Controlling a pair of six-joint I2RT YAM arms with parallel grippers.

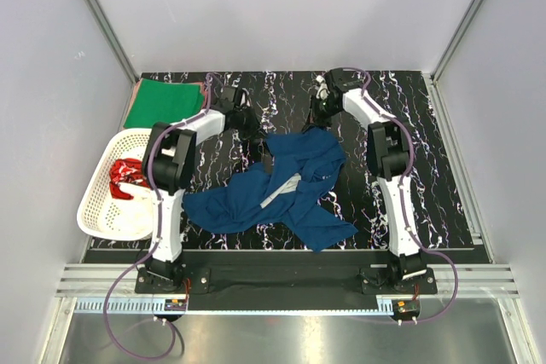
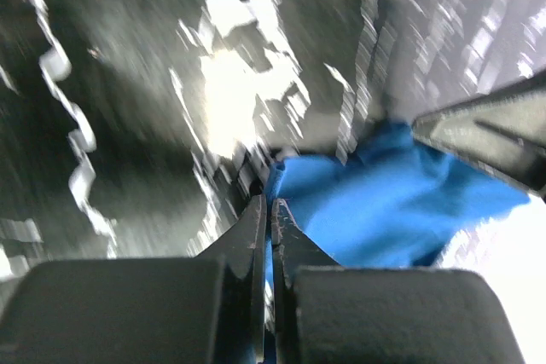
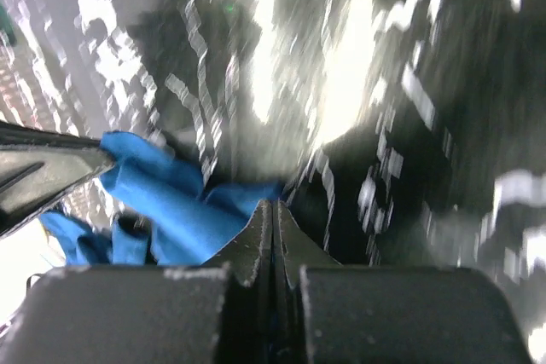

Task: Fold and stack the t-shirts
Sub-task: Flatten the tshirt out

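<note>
- Top external view: the navy blue t-shirt (image 1: 256,202) lay crumpled in the middle of the table (image 1: 426,142), its bulk trailing from both grippers toward the near side.
- The left gripper (image 2: 269,204) was clamped on a blue cloth edge, with fabric pinched between its fingers.
- The right gripper (image 3: 273,206) had its fingers pressed together at that edge, apparently nipping it. The cloth ran off to its left.
- The gripped edge ran left to right between the two close-set grippers, so spreading it likely meant drawing them apart.

No writing, brand or number can be read anywhere. The crumpled red cloth t-shirt (image 1: 126,178) in the white plastic lattice basket (image 1: 115,213) carries white print — too small and bunched to make out — and both wrist views are blurred.
</note>
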